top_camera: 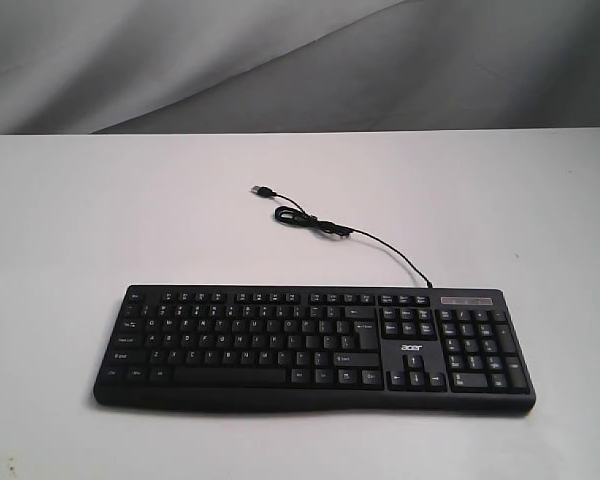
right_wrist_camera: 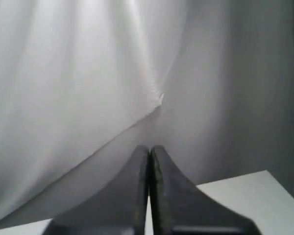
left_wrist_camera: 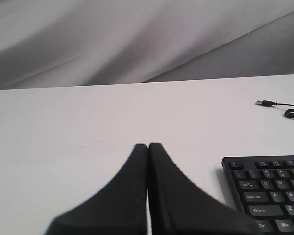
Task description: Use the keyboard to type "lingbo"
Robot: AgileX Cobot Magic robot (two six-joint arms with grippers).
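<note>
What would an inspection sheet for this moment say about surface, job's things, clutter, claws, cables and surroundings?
Surface: white flat tabletop, no spills seen.
Job's things: wide black plastic keyboard with white legends, lying flat, no claw on it.
Clutter: nothing seen.
Claws: left claw shut, off the keyboard; right claw shut, pointing at the cloth.
Cables: thin black USB cable runs from the keyboard's rear, loops once, plug lying loose.
Surroundings: draped grey-white cloth backdrop.
</note>
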